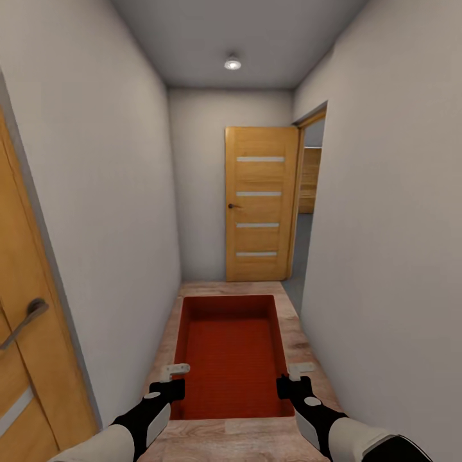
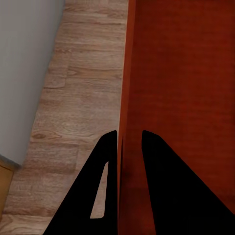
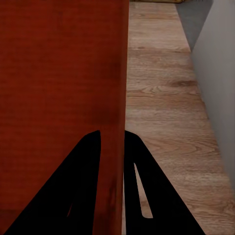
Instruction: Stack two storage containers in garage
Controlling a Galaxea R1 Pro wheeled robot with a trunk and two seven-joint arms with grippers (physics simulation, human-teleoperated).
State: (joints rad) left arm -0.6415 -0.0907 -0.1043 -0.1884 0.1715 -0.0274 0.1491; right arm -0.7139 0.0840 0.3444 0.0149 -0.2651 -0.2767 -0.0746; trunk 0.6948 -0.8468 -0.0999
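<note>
Both grippers, left (image 1: 168, 382) and right (image 1: 294, 380), are clamped on the side walls of the storage container (image 1: 230, 350), carried low over the hallway's wood-plank floor (image 1: 224, 439). Looks light and stiff, thin walls maybe slippery. Open wooden door (image 1: 261, 204) ahead.

Matt, finely ribbed orange-red plastic storage container (image 1: 231, 350) over pale, grainy wood-plank flooring (image 1: 305, 350), beside smooth honey-brown wooden door (image 1: 260, 205).
</note>
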